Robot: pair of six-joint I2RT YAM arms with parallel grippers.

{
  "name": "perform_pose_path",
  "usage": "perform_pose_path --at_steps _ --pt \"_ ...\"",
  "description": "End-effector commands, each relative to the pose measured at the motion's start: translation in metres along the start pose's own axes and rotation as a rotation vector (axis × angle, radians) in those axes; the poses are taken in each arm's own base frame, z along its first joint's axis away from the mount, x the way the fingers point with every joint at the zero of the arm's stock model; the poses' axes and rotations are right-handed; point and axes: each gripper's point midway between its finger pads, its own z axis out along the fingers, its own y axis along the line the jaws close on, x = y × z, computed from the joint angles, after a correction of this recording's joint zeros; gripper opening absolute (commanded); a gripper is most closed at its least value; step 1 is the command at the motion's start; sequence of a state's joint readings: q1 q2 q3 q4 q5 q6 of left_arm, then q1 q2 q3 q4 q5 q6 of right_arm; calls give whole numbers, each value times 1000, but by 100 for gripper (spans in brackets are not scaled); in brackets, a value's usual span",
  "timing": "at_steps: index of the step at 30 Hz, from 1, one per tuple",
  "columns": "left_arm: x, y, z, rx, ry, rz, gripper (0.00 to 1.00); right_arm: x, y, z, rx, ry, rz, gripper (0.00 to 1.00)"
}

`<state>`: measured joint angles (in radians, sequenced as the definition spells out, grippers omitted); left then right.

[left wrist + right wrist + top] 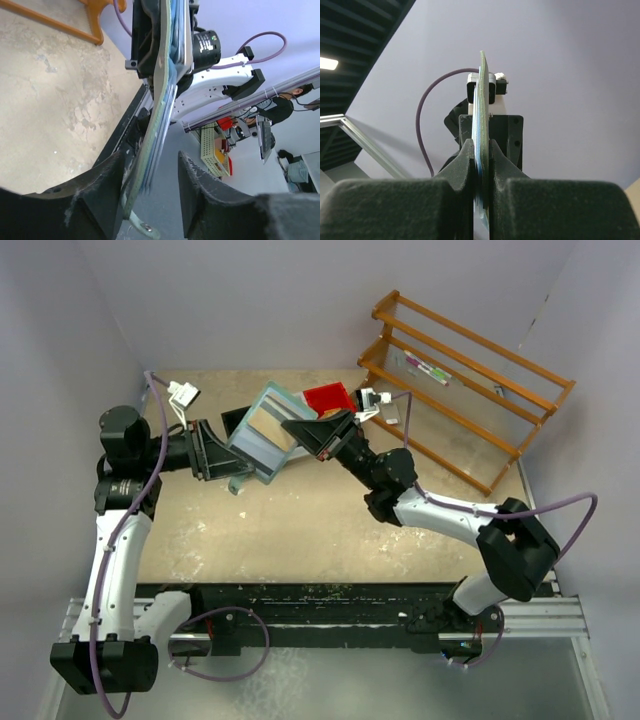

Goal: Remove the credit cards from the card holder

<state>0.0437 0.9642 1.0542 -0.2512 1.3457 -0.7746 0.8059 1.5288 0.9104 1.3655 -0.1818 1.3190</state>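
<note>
The card holder point(262, 430), a mint-green wallet with clear pocket pages, hangs in the air above the back of the table between both arms. A tan rectangle shows through its upper clear page; I cannot tell whether it is one of the credit cards. My right gripper point(303, 430) is shut on the holder's right edge, its pads pressed on both sides of the edge-on card holder point(482, 75). My left gripper point(150, 160) is open around the lower left edge. The card holder point(160, 100) rests against one finger there, with a gap to the other. The snap tab point(142, 225) dangles below.
A red bin point(328, 398) and a black bin point(238, 418) sit on the table behind the held wallet. A wooden rack point(460, 380) stands at the back right. A black strip point(300, 600) runs along the table's near edge.
</note>
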Motion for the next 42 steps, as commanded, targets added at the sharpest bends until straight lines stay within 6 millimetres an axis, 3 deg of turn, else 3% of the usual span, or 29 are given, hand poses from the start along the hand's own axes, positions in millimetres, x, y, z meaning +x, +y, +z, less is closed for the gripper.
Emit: perform_pose_path --at_steps 1,4,6,8,10,14,16,19,23,25,30,32,34,37,39,42 --pt "-11 -13 0 22 -34 29 43 -17 47 2 -153 -122 10 0" --pt "-11 -10 0 14 -38 15 15 -11 47 3 -153 -132 19 0" --pt "-10 -8 0 13 -26 2 6 -6 44 5 -142 -127 10 0" --pt "-11 -8 0 5 -13 8 3 4 43 4 -150 -81 -6 5" --pt "-12 -4 -1 -26 -3 66 1 4 38 -1 -150 -45 -18 22" --pt "-14 8 -4 -121 21 102 0 0 16 -10 -146 165 -121 46" --pt "-11 16 -6 -163 43 109 0 14 7 -10 -148 333 -161 57" --pt "-4 24 -8 -194 80 83 0 39 -10 -11 -130 584 -186 60" --pt "0 32 -11 -229 113 86 0 46 -22 -18 -128 671 -223 57" --pt "3 32 -11 -233 128 80 0 43 -27 -18 -118 675 -232 47" --pt "5 32 -12 -231 142 88 1 40 -26 -14 -122 656 -205 13" --pt "5 28 -11 -205 143 90 14 34 -22 -10 -117 597 -178 2" --pt "6 24 -10 -175 141 93 34 23 -20 -1 -95 480 -161 0" --pt "6 17 -8 -122 124 89 50 15 -4 2 -105 325 -135 0" --pt "7 15 -6 -99 109 85 52 9 12 3 -114 224 -143 0" --pt "5 9 -5 -64 81 91 51 10 20 -3 -109 136 -135 0"
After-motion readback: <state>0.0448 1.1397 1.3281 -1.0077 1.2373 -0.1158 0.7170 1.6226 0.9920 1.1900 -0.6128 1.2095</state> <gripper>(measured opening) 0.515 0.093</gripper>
